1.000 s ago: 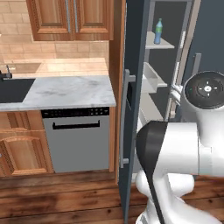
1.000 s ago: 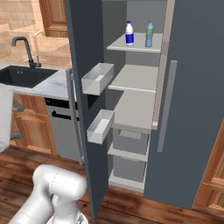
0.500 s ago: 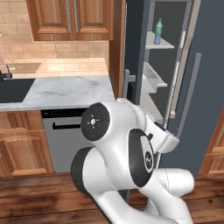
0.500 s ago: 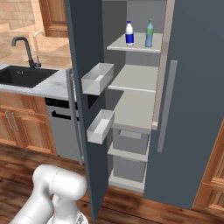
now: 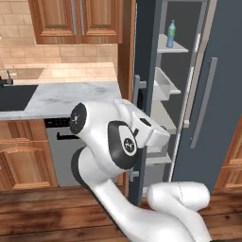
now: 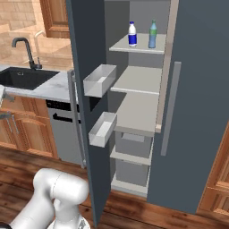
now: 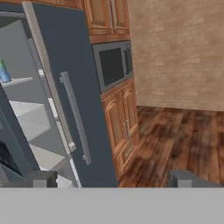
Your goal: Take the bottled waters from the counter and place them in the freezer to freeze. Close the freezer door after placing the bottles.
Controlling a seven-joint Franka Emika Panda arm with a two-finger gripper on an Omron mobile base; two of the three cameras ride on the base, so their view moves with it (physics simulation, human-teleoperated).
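Observation:
Both bottled waters stand upright on the freezer's top shelf (image 6: 138, 46): the white one with blue cap and blue label (image 6: 132, 35) on the left, the pale blue one with green cap (image 6: 153, 35) beside it. The pale blue bottle (image 5: 171, 33) shows again in the left base view, and its side (image 7: 4, 72) at the hand view's left edge. The freezer door (image 6: 85, 89) stands wide open, its white bins (image 6: 99, 79) facing in. My gripper (image 7: 114, 179) is open and holds nothing, its fingertips (image 7: 41, 178) low in front of the freezer. The counter (image 5: 71, 97) lies left of the freezer.
The fridge's right door (image 7: 74, 118) is closed, its bar handle facing me. Right of it are a built-in microwave (image 7: 111, 65) and wooden cabinets (image 7: 120, 122) over wood floor. A black sink (image 6: 27, 77) with faucet and a grey dishwasher front (image 5: 61, 151) sit to the left.
My arm has swung down and leftwards across the left base view and is folded in front of the open door's edge. Bottles, shelves and door stand as before.

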